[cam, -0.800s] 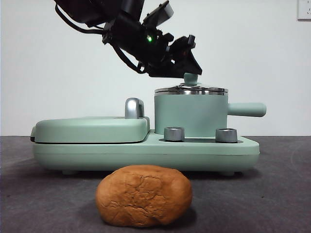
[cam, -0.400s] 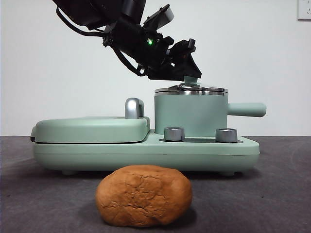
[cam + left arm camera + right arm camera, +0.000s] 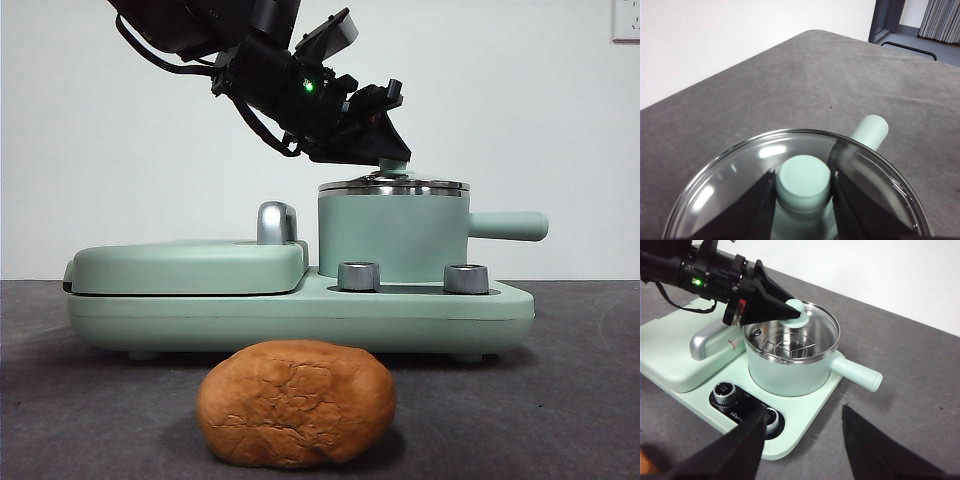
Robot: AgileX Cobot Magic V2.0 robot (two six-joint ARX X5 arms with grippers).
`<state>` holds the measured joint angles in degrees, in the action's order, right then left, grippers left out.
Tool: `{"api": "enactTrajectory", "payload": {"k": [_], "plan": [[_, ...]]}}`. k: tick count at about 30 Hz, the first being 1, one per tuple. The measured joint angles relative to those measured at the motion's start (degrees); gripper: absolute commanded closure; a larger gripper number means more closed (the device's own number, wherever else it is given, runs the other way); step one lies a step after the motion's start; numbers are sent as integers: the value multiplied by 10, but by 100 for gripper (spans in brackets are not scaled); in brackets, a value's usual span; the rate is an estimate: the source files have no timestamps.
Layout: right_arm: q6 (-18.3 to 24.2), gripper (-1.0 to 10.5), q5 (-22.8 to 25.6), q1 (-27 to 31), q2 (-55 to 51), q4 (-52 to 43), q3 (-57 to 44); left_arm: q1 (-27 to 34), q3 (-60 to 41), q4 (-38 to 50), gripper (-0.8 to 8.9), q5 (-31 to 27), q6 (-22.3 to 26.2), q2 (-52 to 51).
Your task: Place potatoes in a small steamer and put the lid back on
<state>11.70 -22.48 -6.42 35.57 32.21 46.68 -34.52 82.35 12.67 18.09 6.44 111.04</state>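
Left claw [image 3: 802,200] clamped on the mint-green knob [image 3: 804,178] of the glass lid [image 3: 730,185], one black jaw pressed against each side of the knob. Lid seated on the steel rim of the small steamer [image 3: 392,238], level and closed over the pot. Seen from the front, left claw [image 3: 392,150] reaching down at a slant from the upper left, a green light glowing on the dark arm behind it. Seen from the right wrist, same claw [image 3: 790,310] meeting the knob [image 3: 795,305] over the pot [image 3: 790,375], with a steel rack visible inside through the glass lid [image 3: 812,322].

Steamer standing on the right half of a mint-green cooker base [image 3: 300,312], stubby side handle [image 3: 508,225] pointing right. Two steel dials [image 3: 358,276] on the base just in front of the pot. Flat griddle [image 3: 185,266] with its chrome handle [image 3: 275,222] filling the left half of the base, closed.

Bread roll [image 3: 296,402] lying on the grey worktop [image 3: 560,400] in front of the cooker, near the camera, apart from the base and untouched by either claw.

Right claw [image 3: 802,440] held above the worktop in front of the cooker, jaws partly open and gripping nothing.
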Motion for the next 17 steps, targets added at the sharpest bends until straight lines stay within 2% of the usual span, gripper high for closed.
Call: {"api": "enactTrajectory", "payload": {"k": [2,17], "plan": [[0,708,0,0,0,0,0,0,0,0,812,0,1,0],[0,708,0,0,0,0,0,0,1,-10,808,-4,15,-7]]}}
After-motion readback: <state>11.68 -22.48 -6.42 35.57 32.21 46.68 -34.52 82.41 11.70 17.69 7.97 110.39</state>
